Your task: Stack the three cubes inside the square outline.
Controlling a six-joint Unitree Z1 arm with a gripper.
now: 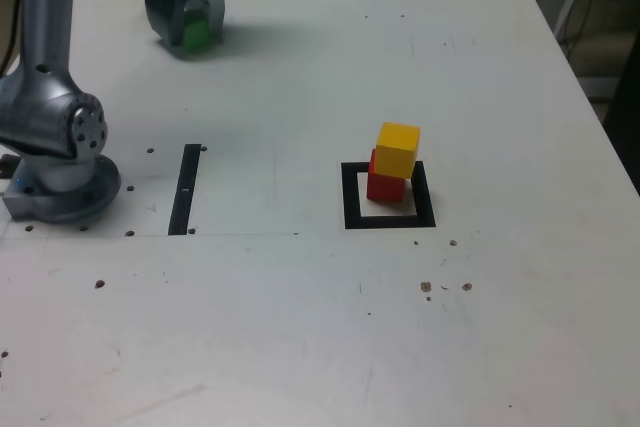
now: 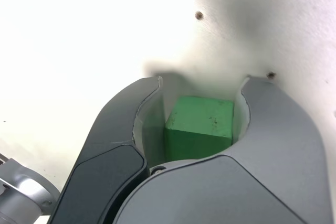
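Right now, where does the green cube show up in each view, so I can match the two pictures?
Exterior view: the green cube sits near the top left of the picture, on the white table, between the jaws of the gripper.
Wrist view: the green cube fills the middle, enclosed by the dark jaws.
Shared landmark: the gripper closed around the cube.

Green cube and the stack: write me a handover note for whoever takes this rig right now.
Gripper: jaws closed on the green cube, on the table at the exterior view's upper left.
Stack: yellow cube sits on the red cube, slightly skewed, inside the square outline.
Done: two cubes stacked.
Left: lift green, carry it over, set it on yellow, release.
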